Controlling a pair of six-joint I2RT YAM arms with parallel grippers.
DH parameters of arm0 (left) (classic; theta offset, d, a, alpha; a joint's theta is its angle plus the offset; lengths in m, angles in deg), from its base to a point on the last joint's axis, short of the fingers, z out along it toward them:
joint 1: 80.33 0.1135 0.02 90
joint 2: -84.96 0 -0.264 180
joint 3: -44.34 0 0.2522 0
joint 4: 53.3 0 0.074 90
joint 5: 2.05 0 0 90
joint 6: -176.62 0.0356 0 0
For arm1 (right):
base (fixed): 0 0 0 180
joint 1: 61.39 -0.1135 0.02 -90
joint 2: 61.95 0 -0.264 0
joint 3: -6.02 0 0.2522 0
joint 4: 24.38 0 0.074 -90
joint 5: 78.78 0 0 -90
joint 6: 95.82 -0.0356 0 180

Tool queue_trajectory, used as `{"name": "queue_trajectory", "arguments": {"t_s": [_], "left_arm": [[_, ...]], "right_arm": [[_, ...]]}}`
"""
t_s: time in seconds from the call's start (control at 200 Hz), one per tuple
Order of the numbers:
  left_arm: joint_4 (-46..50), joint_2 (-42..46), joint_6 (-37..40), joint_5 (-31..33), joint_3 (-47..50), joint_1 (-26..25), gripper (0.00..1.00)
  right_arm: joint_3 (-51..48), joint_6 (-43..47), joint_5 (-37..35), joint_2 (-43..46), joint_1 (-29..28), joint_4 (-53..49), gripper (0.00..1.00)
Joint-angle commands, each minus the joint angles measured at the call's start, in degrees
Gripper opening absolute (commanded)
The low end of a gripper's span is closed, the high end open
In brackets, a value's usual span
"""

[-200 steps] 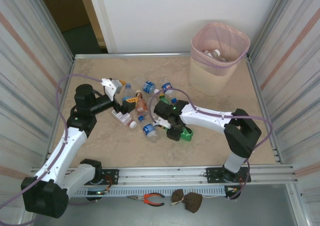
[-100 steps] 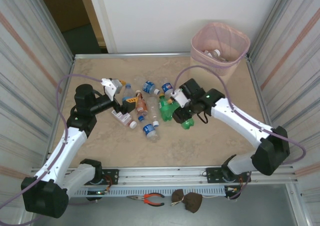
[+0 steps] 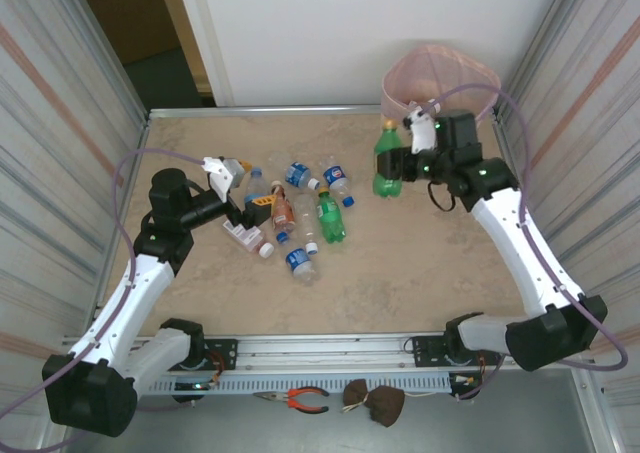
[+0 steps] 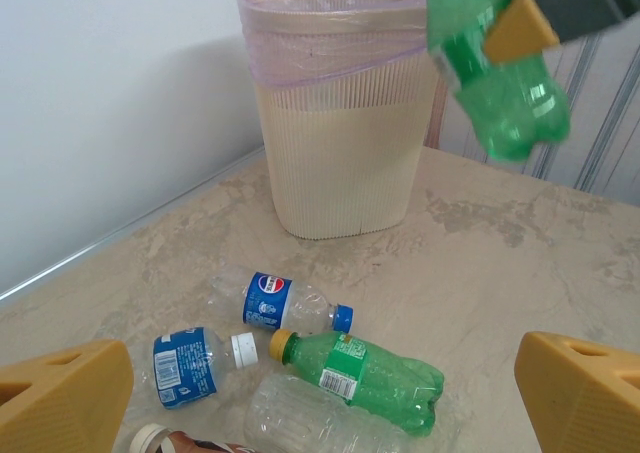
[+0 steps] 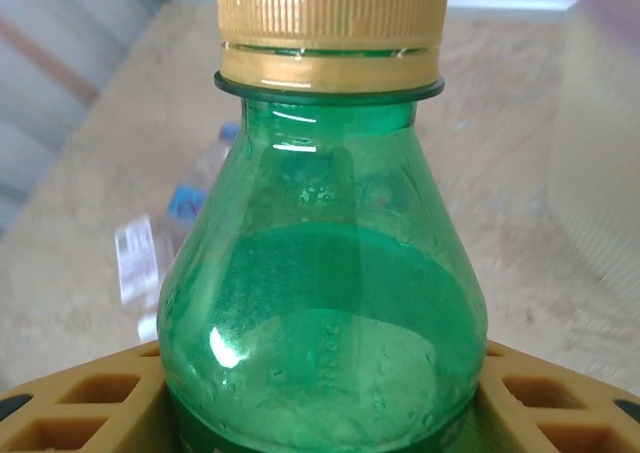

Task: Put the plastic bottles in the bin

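Gripping a green plastic bottle point(image 3: 383, 178), the right hand point(image 3: 398, 163) hangs beside the pale pink bin point(image 3: 470, 73). Left hand point(image 3: 243, 185) open; several bottles point(image 3: 330, 218) remain.

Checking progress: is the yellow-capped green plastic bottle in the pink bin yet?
Out. The right end effector holds the green plastic bottle in the air beside the pale pink plastic bin.

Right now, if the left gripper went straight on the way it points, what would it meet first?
The left gripper would probably meet the pale pink bin first, passing over the bottles lying ahead; depth is unclear.
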Motion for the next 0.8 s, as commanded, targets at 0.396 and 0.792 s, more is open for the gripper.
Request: {"name": "queue_trajectory", "arguments": {"t_s": [0.396, 0.792], "left_arm": [[-1.4, 1.0, -0.4, -0.8, -0.3, -0.6, 0.99], [-1.0, 1.5, 0.2, -0.2, -0.3, -0.5, 0.99]], "right_arm": [[24.8, -24.6, 1.9, -15.7, 17.2, 3.9, 0.48], [49.7, -26.1, -5.7, -35.8, 20.2, -14.7, 0.44]]}}
